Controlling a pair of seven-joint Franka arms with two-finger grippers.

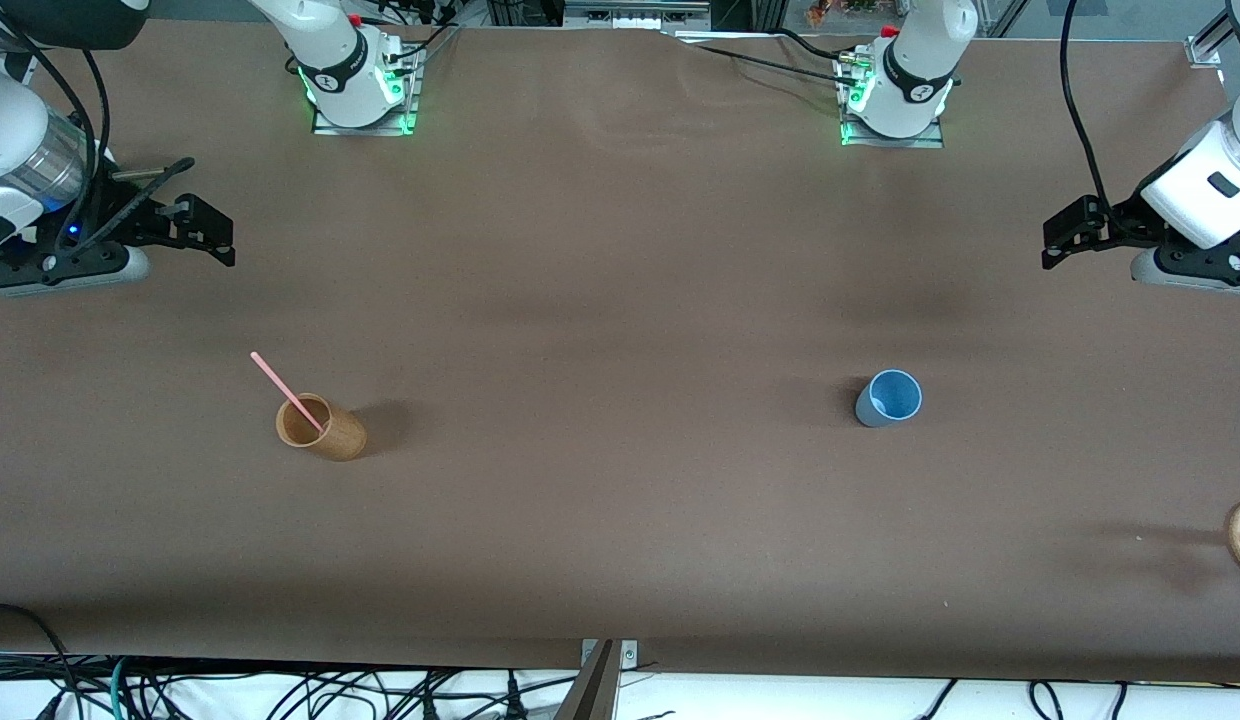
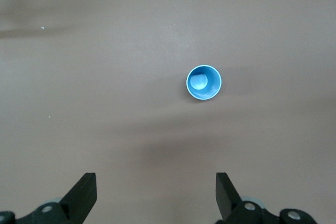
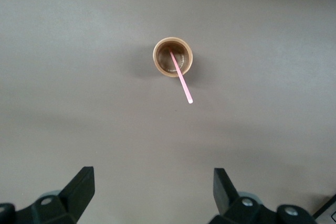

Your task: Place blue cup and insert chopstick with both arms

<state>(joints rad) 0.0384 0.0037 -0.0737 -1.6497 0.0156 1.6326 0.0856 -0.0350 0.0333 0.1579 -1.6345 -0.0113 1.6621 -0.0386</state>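
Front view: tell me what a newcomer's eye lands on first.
The pale-pink chopstick stands out, leaning out of the tan-brown cup toward the right arm's end of the table. Next comes the blue cup, upright and alone toward the left arm's end. Both arms wait high at the table's ends, the left gripper and right gripper open and holding nothing.

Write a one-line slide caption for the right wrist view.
Open right gripper hangs above the table, looking down on an upright brown cup with a pink chopstick leaning out of it.
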